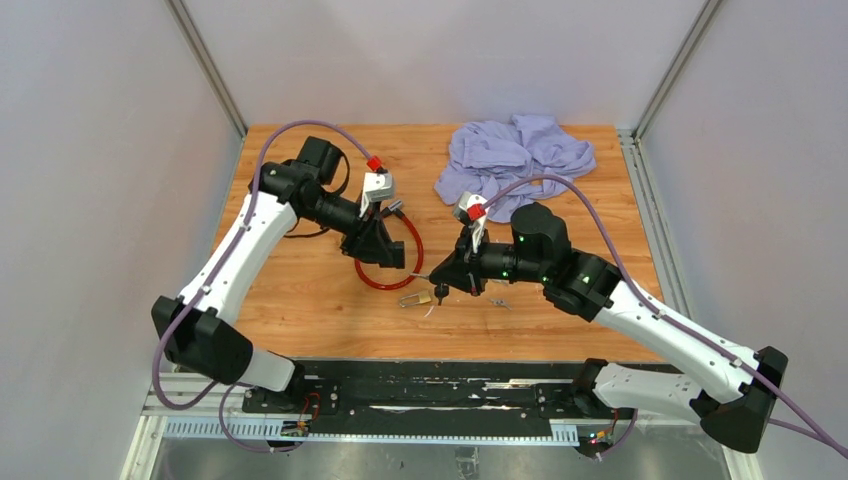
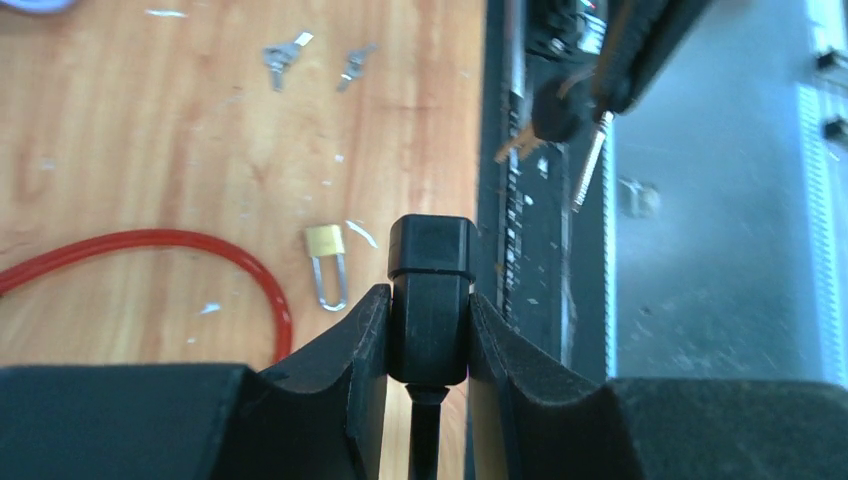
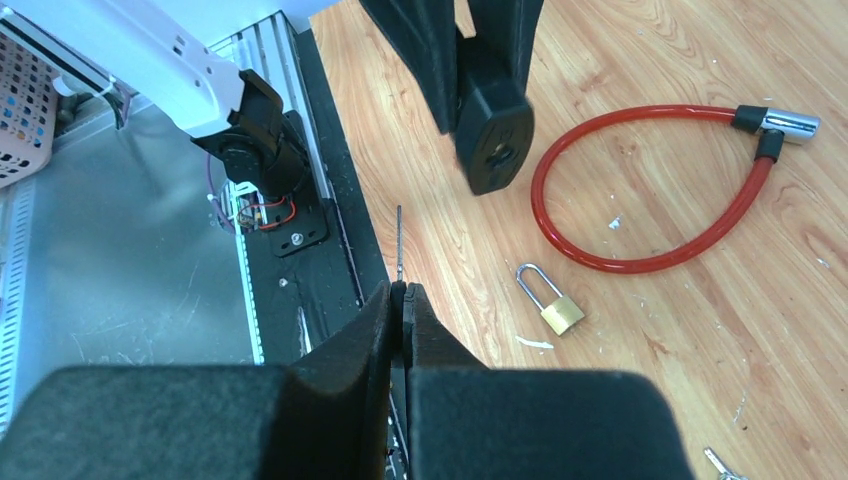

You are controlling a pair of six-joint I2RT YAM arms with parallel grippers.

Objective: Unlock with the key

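Observation:
My left gripper (image 2: 430, 312) is shut on the black lock body (image 2: 431, 285) of a red cable lock (image 1: 400, 272) and holds it well above the table. The body's keyhole face (image 3: 493, 140) points toward my right gripper. My right gripper (image 3: 403, 295) is shut on a key; its thin blade (image 3: 399, 245) sticks out past the fingertips. The blade's tip is short of the keyhole and off to one side, not touching it. The red cable (image 3: 640, 255) loops on the wood, and its silver-tipped end (image 3: 790, 122) lies apart from the body.
A small brass padlock (image 3: 560, 310) lies on the wood between the two grippers. Spare keys (image 2: 280, 58) lie further right on the table. A crumpled lilac cloth (image 1: 515, 160) sits at the back. The black rail (image 1: 440, 385) runs along the near edge.

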